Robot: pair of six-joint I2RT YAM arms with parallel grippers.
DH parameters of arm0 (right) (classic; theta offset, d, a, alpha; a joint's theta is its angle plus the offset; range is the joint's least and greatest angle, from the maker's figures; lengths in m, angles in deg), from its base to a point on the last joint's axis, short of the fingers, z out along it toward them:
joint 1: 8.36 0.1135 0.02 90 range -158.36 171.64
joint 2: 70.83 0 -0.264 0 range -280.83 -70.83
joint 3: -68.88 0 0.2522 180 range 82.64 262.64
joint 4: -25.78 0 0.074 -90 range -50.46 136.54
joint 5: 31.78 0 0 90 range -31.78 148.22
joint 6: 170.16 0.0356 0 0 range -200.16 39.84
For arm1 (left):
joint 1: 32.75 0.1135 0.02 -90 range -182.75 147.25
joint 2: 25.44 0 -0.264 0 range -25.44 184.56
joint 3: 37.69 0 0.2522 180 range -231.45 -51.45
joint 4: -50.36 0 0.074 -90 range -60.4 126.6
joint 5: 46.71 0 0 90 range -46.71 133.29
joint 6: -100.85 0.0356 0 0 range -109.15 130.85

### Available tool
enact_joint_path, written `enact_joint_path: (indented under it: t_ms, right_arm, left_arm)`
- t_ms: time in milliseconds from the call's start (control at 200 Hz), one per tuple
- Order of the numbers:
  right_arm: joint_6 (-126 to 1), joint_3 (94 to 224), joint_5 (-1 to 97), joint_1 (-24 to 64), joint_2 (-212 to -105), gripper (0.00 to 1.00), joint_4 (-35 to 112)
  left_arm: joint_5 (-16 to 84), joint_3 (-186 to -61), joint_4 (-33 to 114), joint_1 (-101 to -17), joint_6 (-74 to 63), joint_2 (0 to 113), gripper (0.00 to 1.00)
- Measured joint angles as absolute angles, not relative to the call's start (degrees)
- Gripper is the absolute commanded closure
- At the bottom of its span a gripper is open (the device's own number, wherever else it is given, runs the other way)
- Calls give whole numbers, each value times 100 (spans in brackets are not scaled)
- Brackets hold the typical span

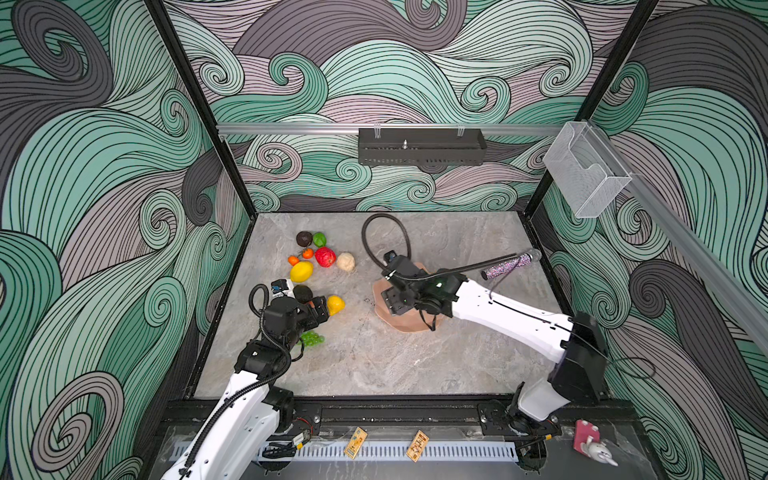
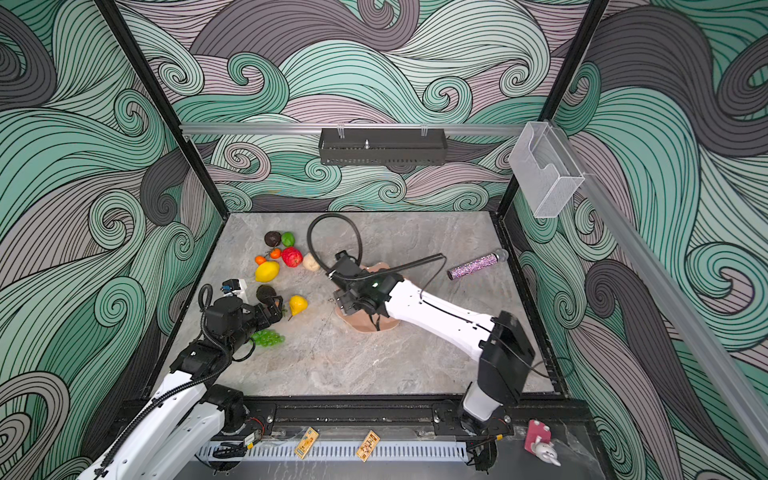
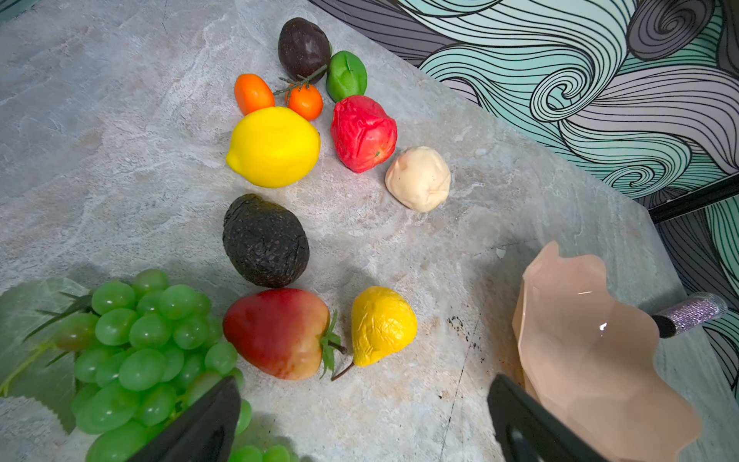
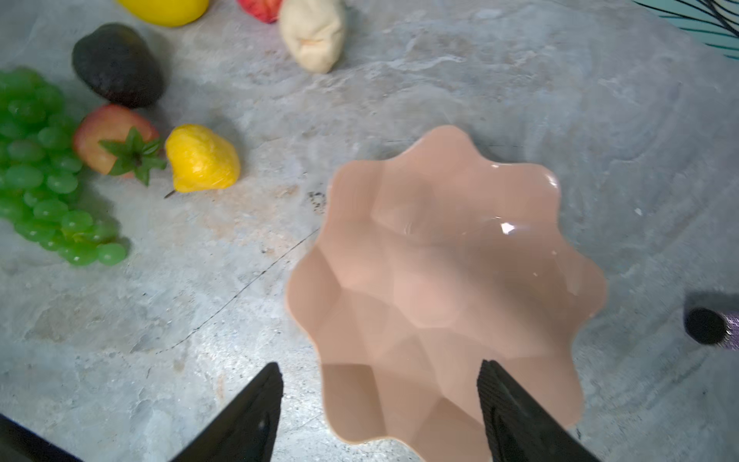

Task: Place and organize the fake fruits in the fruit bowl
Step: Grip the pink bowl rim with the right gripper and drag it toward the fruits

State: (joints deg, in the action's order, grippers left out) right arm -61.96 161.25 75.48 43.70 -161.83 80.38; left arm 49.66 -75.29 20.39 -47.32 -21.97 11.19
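The empty salmon-pink fruit bowl (image 4: 440, 280) rests on the table at centre right, partly under my right arm in both top views (image 1: 409, 323) (image 2: 365, 326). My right gripper (image 4: 380, 366) is open and straddles its near rim, holding nothing. The fake fruits lie on the left: lemon (image 3: 274, 146), red apple (image 3: 362, 134), beige ball (image 3: 418, 178), two oranges (image 3: 304, 102), lime (image 3: 346, 76), two avocados (image 3: 266, 240), strawberry (image 3: 276, 332), yellow pear (image 3: 382, 324), green grapes (image 3: 136, 352). Over the fruits near the grapes hangs my left gripper (image 3: 364, 384), open and empty.
A glittery purple cylinder (image 1: 507, 266) lies right of the bowl near the right wall. A black tray (image 1: 422, 145) hangs on the back wall and a clear box (image 1: 586, 170) on the right rail. A pink plush toy (image 1: 590, 442) sits outside the front edge.
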Motion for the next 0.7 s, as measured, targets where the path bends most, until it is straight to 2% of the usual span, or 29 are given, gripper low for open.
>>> enact_joint_path:
  t_ms: [65, 170, 270, 700]
  right_arm:
    - [-6205, 15891, 7471, 3793, -16004, 6, 7944]
    - [-6142, 15478, 7196, 2752, -15999, 4, 7791]
    - [-6013, 15157, 6807, 2136, -16100, 4, 7675]
    - [-5659, 15054, 5618, 1869, -17134, 4, 7125]
  left_arm:
    - [4949, -7529, 2045, -4732, -2197, 1162, 1]
    - [4909, -7529, 2085, -4732, -2197, 1230, 1]
    - [4883, -7529, 2102, -4732, -2197, 1258, 1]
    - [4706, -7529, 2161, -4732, -2194, 1453, 1]
